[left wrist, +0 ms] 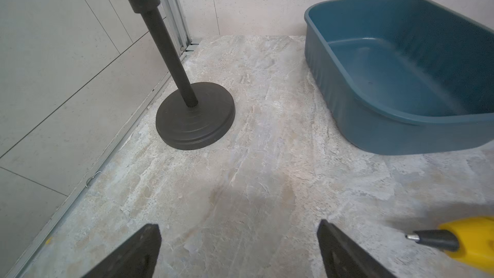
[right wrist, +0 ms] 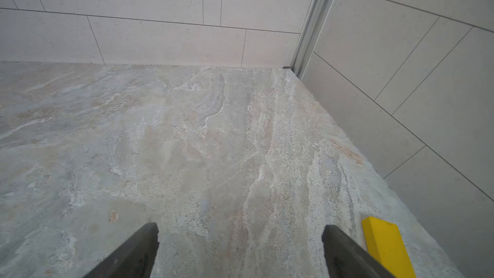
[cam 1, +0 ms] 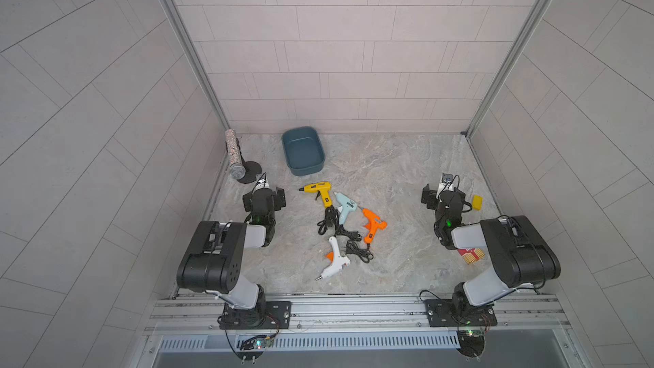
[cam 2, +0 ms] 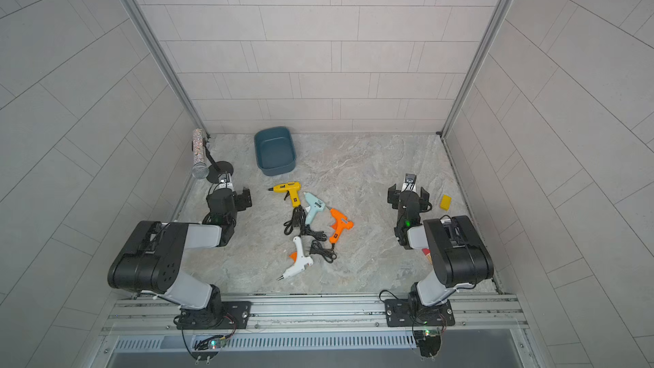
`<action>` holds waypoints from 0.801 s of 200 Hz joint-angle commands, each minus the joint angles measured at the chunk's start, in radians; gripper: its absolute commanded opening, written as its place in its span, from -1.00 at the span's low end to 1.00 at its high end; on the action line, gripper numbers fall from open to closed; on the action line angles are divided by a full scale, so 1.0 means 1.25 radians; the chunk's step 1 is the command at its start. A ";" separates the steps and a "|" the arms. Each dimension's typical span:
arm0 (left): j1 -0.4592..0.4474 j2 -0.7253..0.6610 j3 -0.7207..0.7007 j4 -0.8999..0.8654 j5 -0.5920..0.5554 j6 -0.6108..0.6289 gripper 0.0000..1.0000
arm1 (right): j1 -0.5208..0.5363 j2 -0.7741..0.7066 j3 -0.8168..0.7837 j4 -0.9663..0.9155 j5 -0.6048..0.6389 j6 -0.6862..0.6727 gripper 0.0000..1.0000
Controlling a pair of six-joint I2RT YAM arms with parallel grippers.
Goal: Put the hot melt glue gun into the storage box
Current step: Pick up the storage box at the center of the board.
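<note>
Four pistol-shaped plastic hot melt glue guns lie clustered at mid-table among tangled black cords (cam 1: 327, 224): a yellow glue gun (cam 1: 317, 190), a pale blue glue gun (cam 1: 345, 204), an orange glue gun (cam 1: 373, 225) and a white glue gun (cam 1: 335, 260). Their body labels are too small to read. The dark teal plastic storage box (cam 1: 308, 170), rectangular with rounded corners, stands empty beyond them, near the back wall. The left gripper (left wrist: 238, 224) is spread wide, grasping nothing. The yellow glue gun's nozzle lies just beside it on its right. The right gripper (right wrist: 239, 225) is likewise spread and empty, well apart from the guns, with a small yellow block (right wrist: 387, 247) beside it.
</note>
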 commanded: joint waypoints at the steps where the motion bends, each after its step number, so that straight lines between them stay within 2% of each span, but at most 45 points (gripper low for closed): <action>1: 0.004 0.001 0.000 0.028 -0.005 -0.005 1.00 | -0.003 0.003 -0.005 -0.008 0.001 0.005 0.99; 160: -0.003 0.001 0.006 0.014 -0.026 -0.008 1.00 | -0.004 0.003 -0.001 -0.015 -0.003 0.008 0.99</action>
